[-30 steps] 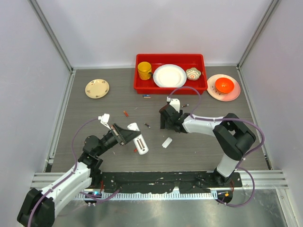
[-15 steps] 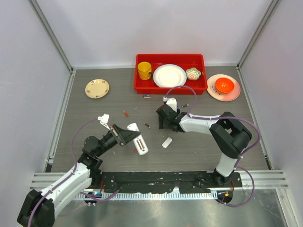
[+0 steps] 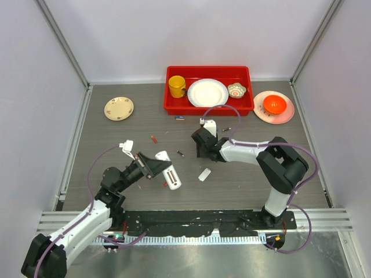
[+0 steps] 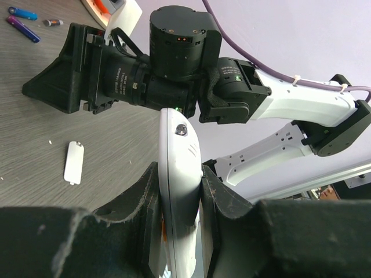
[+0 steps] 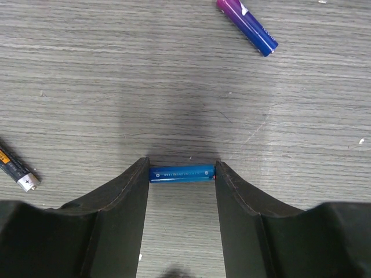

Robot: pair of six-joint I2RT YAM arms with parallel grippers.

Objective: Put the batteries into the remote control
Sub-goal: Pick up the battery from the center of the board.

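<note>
Remote: the remote [image 4: 179, 150] is held edge-on, low in the centre of the left wrist view. In the top view it is seen left of centre [image 3: 172, 175].
Left jaws: they are pinched on the remote's front and back faces.
Blue battery: the blue battery [image 5: 181, 173] is seen just below the centre of the right wrist view. It lies crosswise, with its long axis running from one finger to the other.
Right jaws: they are closed against the battery's two ends. It is still on the worktop [image 5: 87, 69].
Deciding relation: in the top view the remote lies to the lower left of the right jaws, near but apart. The battery is held by the right arm, so that arm is judged the one to close the gap.
Loose batteries: a purple battery [image 5: 248, 26] is seen at upper right and a black battery [image 5: 16, 169] at the left edge, both apart from the jaws.
Plate: a white plate [image 3: 204, 174] lies in the red tray.
</note>
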